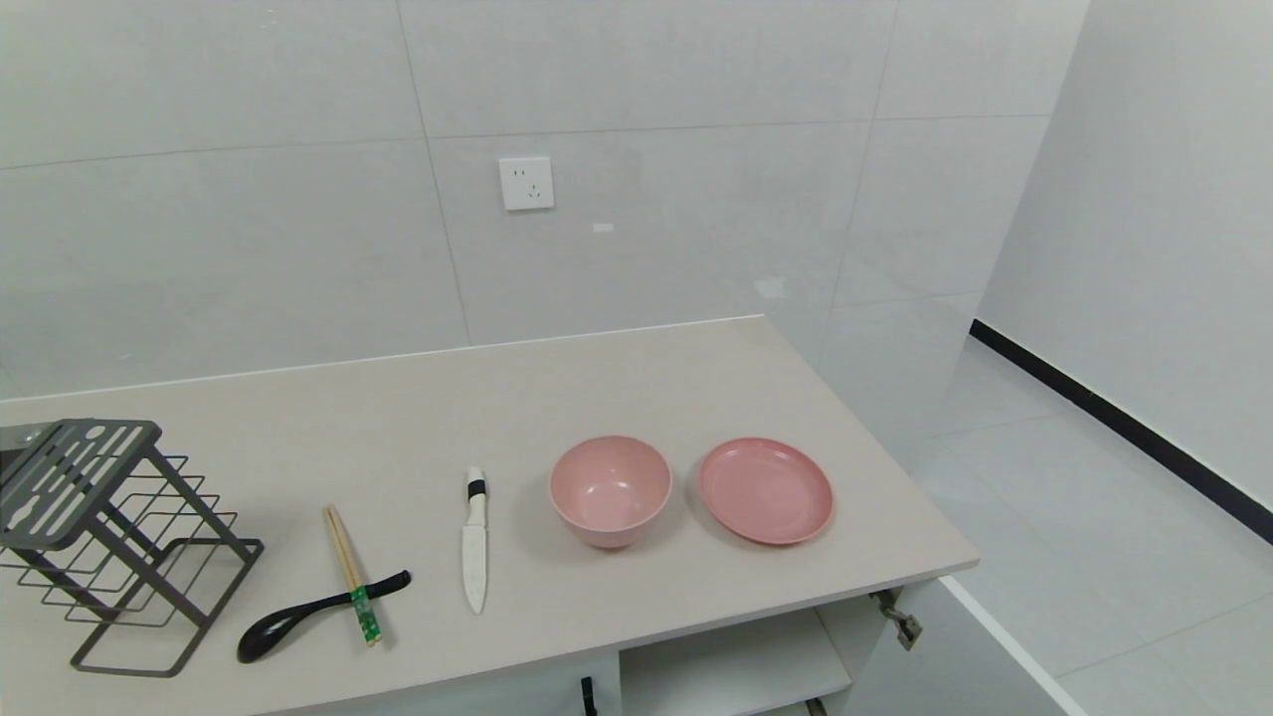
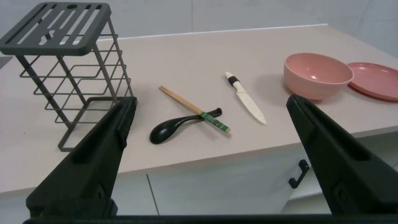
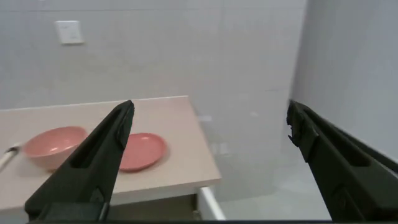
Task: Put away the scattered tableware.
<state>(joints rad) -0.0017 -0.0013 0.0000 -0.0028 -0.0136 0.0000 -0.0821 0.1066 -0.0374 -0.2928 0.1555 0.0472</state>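
Near counter (image 1: 597, 388) front edge, lying in row: rack (image 1: 99, 517), spoon (image 1: 298, 617) (chopsticks (image 1: 350, 572) crossing handle), knife (image 1: 475, 547), bowl (image 1: 610, 489), plate (image 1: 765, 490) sitting nearest right edge. Left gripper (image 2: 210, 106), right gripper (image 3: 210, 109) hanging short of counter, jaws gaping wide.

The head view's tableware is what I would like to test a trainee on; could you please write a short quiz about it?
1. True or false: the chopsticks lie across the handle of the black spoon.
2. What sits between the knife and the pink plate?
A. the wire rack
B. the pink bowl
C. the black spoon
3. Fill in the missing word: the left hand and the right hand are both ____, holding nothing.

Key: 1 true; 2 B; 3 open.
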